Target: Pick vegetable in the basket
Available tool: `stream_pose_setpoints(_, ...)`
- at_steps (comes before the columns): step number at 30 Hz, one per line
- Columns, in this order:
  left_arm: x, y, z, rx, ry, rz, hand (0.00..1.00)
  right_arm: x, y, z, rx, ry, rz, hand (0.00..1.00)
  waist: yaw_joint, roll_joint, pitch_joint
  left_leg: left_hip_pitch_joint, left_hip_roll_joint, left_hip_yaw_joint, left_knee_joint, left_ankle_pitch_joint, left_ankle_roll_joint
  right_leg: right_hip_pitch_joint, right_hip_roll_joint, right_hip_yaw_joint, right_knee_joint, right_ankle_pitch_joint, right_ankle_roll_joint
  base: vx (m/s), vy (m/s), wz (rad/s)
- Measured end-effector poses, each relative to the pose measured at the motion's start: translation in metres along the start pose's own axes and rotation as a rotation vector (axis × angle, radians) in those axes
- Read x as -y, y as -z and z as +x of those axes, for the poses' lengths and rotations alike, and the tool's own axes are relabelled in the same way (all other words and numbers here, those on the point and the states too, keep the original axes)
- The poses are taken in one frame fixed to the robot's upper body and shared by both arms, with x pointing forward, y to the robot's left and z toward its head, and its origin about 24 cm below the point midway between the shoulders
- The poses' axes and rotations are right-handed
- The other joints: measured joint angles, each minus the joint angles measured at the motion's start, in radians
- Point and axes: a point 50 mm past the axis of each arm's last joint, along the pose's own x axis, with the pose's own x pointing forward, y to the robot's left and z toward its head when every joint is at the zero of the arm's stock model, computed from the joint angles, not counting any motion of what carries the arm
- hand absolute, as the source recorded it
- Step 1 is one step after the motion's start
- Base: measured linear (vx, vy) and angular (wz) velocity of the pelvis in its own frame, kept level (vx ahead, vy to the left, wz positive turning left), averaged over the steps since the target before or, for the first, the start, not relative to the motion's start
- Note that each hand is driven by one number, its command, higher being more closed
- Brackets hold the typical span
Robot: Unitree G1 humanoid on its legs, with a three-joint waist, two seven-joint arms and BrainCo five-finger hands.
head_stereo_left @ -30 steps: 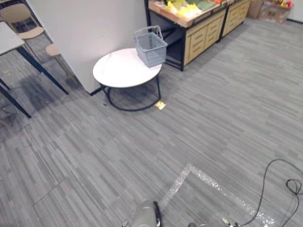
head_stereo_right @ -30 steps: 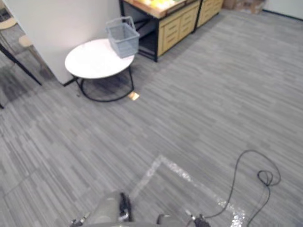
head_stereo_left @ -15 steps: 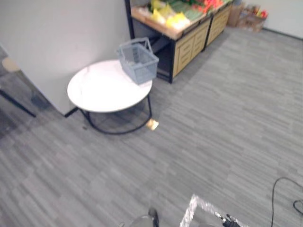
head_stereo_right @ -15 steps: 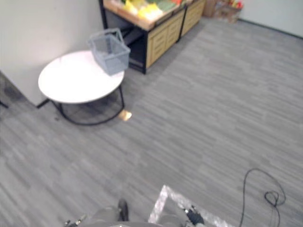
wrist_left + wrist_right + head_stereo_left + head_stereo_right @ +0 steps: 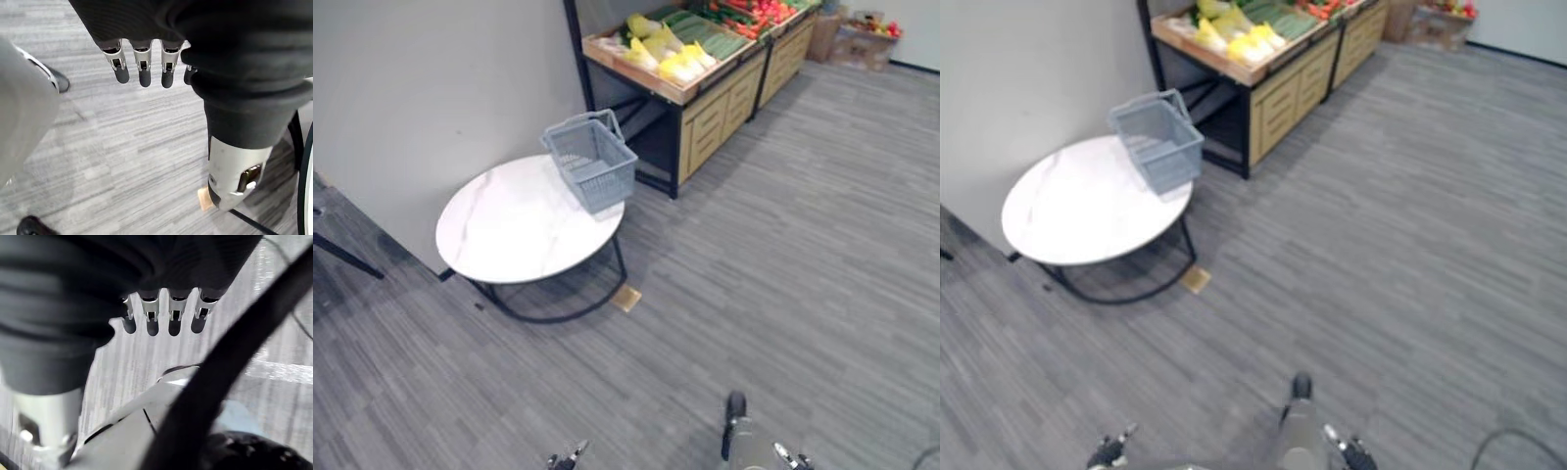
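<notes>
Our left hand [image 5: 145,73] hangs at our side, fingers straight and loose in a row pointing down at the grey carpet floor [image 5: 122,147], thumb apart, holding nothing. Our right hand [image 5: 152,319] hangs the same way, fingers straight and empty.

The grey basket [image 5: 592,162] stands well ahead of both hands, on the left hand's side. It sits tilted on the far edge of a round white table [image 5: 509,235]. The vegetables [image 5: 671,54] lie farther off than the basket, on a wooden stand [image 5: 715,103] just behind it: yellow ones nearest, then green and red. They are too small from here for us to name, perhaps cabbages.

A tan scrap [image 5: 626,299] lies on the floor beside the table's foot, showing just past our left thumb.
</notes>
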Motion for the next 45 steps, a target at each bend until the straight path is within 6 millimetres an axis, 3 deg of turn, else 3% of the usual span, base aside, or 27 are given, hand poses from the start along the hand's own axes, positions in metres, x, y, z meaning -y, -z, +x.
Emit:
stream_pose_setpoints(1,0.003,0.005,-0.001,-0.015,0.009,-0.007,0.00,0.004,-0.002,0.000,0.003,0.007,-0.008,0.00,0.000,0.019,-0.011,-0.069,0.043,-0.037,0.128,0.049,-0.006,0.017,0.023,-0.029,0.011,-0.045,-0.023,0.57,-0.459,0.24)
stream_pose_setpoints(2,0.004,0.006,-0.001,-0.020,0.015,-0.005,0.00,0.009,-0.004,0.000,0.006,0.018,-0.013,0.00,-0.004,0.038,-0.011,-0.157,0.081,-0.075,0.303,0.143,-0.016,0.061,0.034,-0.066,0.003,-0.073,-0.034,0.56,-0.430,0.37)
stream_pose_setpoints(4,0.005,0.003,0.000,-0.016,0.016,-0.019,0.00,0.013,0.003,-0.001,-0.033,0.032,-0.012,0.00,-0.005,0.042,-0.002,-0.279,0.137,-0.090,0.574,0.295,-0.054,0.165,0.042,-0.109,-0.027,-0.108,-0.064,0.50,-0.304,0.41)
stream_pose_setpoints(5,0.006,0.001,0.000,-0.009,0.020,-0.020,0.00,0.014,0.005,-0.001,-0.046,0.036,-0.013,0.00,-0.001,0.042,0.000,-0.314,0.159,-0.069,0.666,0.285,-0.048,0.203,0.048,-0.118,-0.046,-0.113,-0.071,0.71,-0.356,0.22)
stream_pose_setpoints(6,0.005,-0.006,0.001,0.016,0.024,-0.018,0.00,0.010,0.002,0.000,-0.044,0.025,-0.024,0.00,0.004,0.029,0.008,-0.390,0.193,0.034,0.834,0.206,-0.027,0.326,0.069,-0.125,-0.139,-0.118,-0.079,0.48,-0.233,0.05)
stream_pose_setpoints(8,0.005,-0.010,0.002,0.029,0.031,-0.006,0.00,0.006,-0.003,0.002,-0.032,0.018,-0.024,0.00,0.004,0.021,0.012,-0.433,0.186,0.080,0.853,0.166,-0.024,0.390,0.075,-0.133,-0.194,-0.118,-0.079,0.34,-0.132,0.00)
stream_pose_setpoints(11,0.008,-0.018,0.003,0.061,0.049,0.009,0.00,-0.001,-0.016,0.007,0.001,0.011,-0.020,0.00,0.010,0.015,0.018,-0.544,0.144,0.187,0.718,0.104,-0.030,0.488,0.084,-0.137,-0.301,-0.120,-0.076,0.37,-0.017,-0.05)
stream_pose_setpoints(13,0.010,-0.021,0.004,0.073,0.058,0.025,0.00,-0.004,-0.020,0.008,0.012,0.007,-0.010,0.00,0.019,0.011,0.020,-0.577,0.078,0.239,0.475,0.102,-0.030,0.541,0.068,-0.137,-0.346,-0.134,-0.044,0.33,0.119,-0.03)
stream_pose_setpoints(15,0.010,-0.020,0.004,0.070,0.055,0.031,0.00,-0.003,-0.018,0.008,0.007,0.013,0.001,0.00,0.024,0.013,0.021,-0.574,0.000,0.236,0.164,0.180,-0.028,0.578,0.052,-0.143,-0.363,-0.156,-0.007,0.39,0.209,-0.02)
stream_pose_setpoints(16,0.008,-0.019,0.004,0.067,0.047,0.027,0.00,-0.004,-0.017,0.008,0.001,0.014,0.006,0.00,0.036,0.013,0.027,-0.551,-0.032,0.220,0.032,0.314,0.007,0.615,0.046,-0.136,-0.382,-0.170,0.015,0.52,0.273,-0.09)
stream_pose_setpoints(17,0.002,-0.023,0.004,0.079,0.029,0.021,0.00,-0.014,-0.013,0.007,-0.006,-0.008,0.007,0.00,0.046,-0.009,0.020,-0.547,-0.068,0.240,0.035,0.298,0.058,0.635,0.027,-0.132,-0.407,-0.178,0.000,0.54,0.244,-0.01)
stream_pose_setpoints(18,0.001,-0.027,0.005,0.094,0.028,0.020,0.00,-0.019,-0.013,0.008,-0.002,-0.023,0.005,0.00,0.046,-0.029,0.018,-0.570,-0.071,0.240,0.071,0.271,0.065,0.634,0.025,-0.128,-0.417,-0.166,-0.011,0.53,0.193,0.10)
stream_pose_setpoints(19,-0.002,-0.034,0.006,0.115,0.018,-0.005,0.00,-0.029,-0.017,0.009,0.008,-0.052,0.004,0.00,0.057,-0.053,0.032,-0.616,-0.058,0.245,0.177,0.206,0.075,0.638,0.020,-0.121,-0.436,-0.116,0.008,0.42,0.156,0.24)
stream_pose_setpoints(21,-0.011,-0.028,0.006,0.082,-0.014,-0.012,0.00,-0.033,-0.016,0.009,0.004,-0.058,0.016,0.00,0.053,-0.050,0.036,-0.614,-0.048,0.268,0.233,0.175,0.113,0.667,0.019,-0.103,-0.431,-0.060,0.025,0.41,0.194,0.33)
stream_pose_setpoints(24,-0.028,-0.013,0.003,0.022,-0.052,0.031,0.00,-0.035,-0.013,0.008,-0.001,-0.066,0.013,0.00,0.057,-0.065,0.001,-0.548,-0.087,0.293,0.178,0.155,0.132,0.628,-0.007,-0.048,-0.307,0.019,0.027,0.40,0.204,0.20)
stream_pose_setpoints(25,-0.030,-0.010,0.002,0.014,-0.049,0.057,0.00,-0.034,-0.014,0.009,0.001,-0.065,0.014,0.00,0.057,-0.071,-0.002,-0.514,-0.110,0.289,0.132,0.150,0.136,0.578,-0.028,-0.034,-0.181,0.029,0.039,0.33,0.167,0.26)
stream_pose_setpoints(28,-0.032,-0.011,0.002,-0.001,-0.031,0.169,0.00,-0.033,-0.012,0.008,-0.005,-0.073,0.018,0.00,0.054,-0.084,0.000,-0.380,-0.161,0.285,0.038,0.120,0.136,0.376,-0.088,0.068,0.321,0.145,0.188,0.31,0.130,0.17)
stream_pose_setpoints(29,-0.033,-0.012,0.003,-0.004,-0.030,0.183,0.00,-0.033,-0.013,0.008,0.000,-0.074,0.014,0.00,0.049,-0.079,0.003,-0.353,-0.167,0.277,0.029,0.116,0.137,0.338,-0.092,0.072,0.417,0.142,0.185,0.29,0.064,0.25)
stream_pose_setpoints(31,-0.028,-0.016,0.004,0.008,-0.007,0.221,0.00,-0.028,-0.017,0.009,0.016,-0.073,-0.018,0.00,0.036,-0.075,0.005,-0.248,-0.172,0.236,-0.008,0.102,0.131,0.255,-0.085,0.021,0.620,0.040,0.155,0.26,-0.002,0.48)
stream_pose_setpoints(34,-0.019,-0.023,0.006,0.027,0.025,0.254,0.00,-0.022,-0.016,0.008,0.013,-0.064,-0.054,0.00,0.023,-0.073,0.006,-0.171,-0.169,0.152,-0.044,0.084,0.115,0.193,-0.103,-0.137,0.466,-0.105,0.014,0.24,-0.103,0.78)
stream_pose_setpoints(35,-0.018,-0.023,0.006,0.029,0.027,0.253,0.00,-0.021,-0.017,0.008,0.013,-0.061,-0.056,0.00,0.022,-0.071,0.008,-0.168,-0.167,0.133,-0.044,0.080,0.109,0.188,-0.104,-0.152,0.395,-0.113,0.000,0.20,-0.199,0.90)
stream_pose_setpoints(37,-0.014,-0.025,0.007,0.034,0.034,0.247,0.00,-0.015,-0.009,0.006,-0.013,-0.045,-0.051,0.00,0.024,-0.066,0.008,-0.166,-0.153,0.066,-0.044,0.066,0.085,0.195,-0.085,-0.144,0.082,-0.101,0.004,0.27,-0.304,0.91)
stream_pose_setpoints(39,-0.018,-0.023,0.006,0.027,0.023,0.236,0.00,-0.012,0.001,0.003,-0.042,-0.036,-0.041,0.00,0.027,-0.069,0.007,-0.167,-0.138,0.014,-0.043,0.054,0.052,0.209,-0.062,-0.051,-0.175,-0.042,0.008,0.31,-0.357,0.80)
stream_pose_setpoints(40,-0.024,-0.020,0.005,0.023,0.000,0.213,0.00,-0.013,0.010,0.000,-0.070,-0.037,-0.036,0.00,0.029,-0.088,-0.001,-0.165,-0.133,-0.012,-0.039,0.040,0.017,0.226,-0.064,0.000,-0.295,0.022,0.010,0.33,-0.398,0.76)
stream_pose_setpoints(41,-0.032,-0.018,0.004,0.017,-0.027,0.195,0.00,-0.014,0.018,-0.003,-0.087,-0.035,-0.021,0.00,0.032,-0.106,-0.008,-0.153,-0.113,-0.017,-0.039,0.031,-0.026,0.240,-0.058,-0.010,-0.298,0.121,0.046,0.34,-0.404,0.64)
stream_pose_setpoints(43,-0.028,-0.006,0.001,-0.011,-0.023,0.161,0.00,-0.002,0.012,-0.002,-0.071,-0.014,-0.046,0.00,0.039,-0.058,-0.013,-0.149,-0.048,0.017,-0.046,0.055,-0.046,0.239,-0.017,-0.062,-0.231,0.068,0.022,0.33,-0.333,0.52)
stream_pose_setpoints(45,-0.026,-0.002,0.000,-0.017,-0.023,0.137,0.00,-0.001,0.011,-0.002,-0.064,-0.012,-0.051,0.00,0.040,-0.044,-0.014,-0.128,-0.017,0.012,-0.089,0.090,-0.083,0.235,-0.006,-0.104,-0.154,-0.004,0.009,0.27,-0.234,0.66)
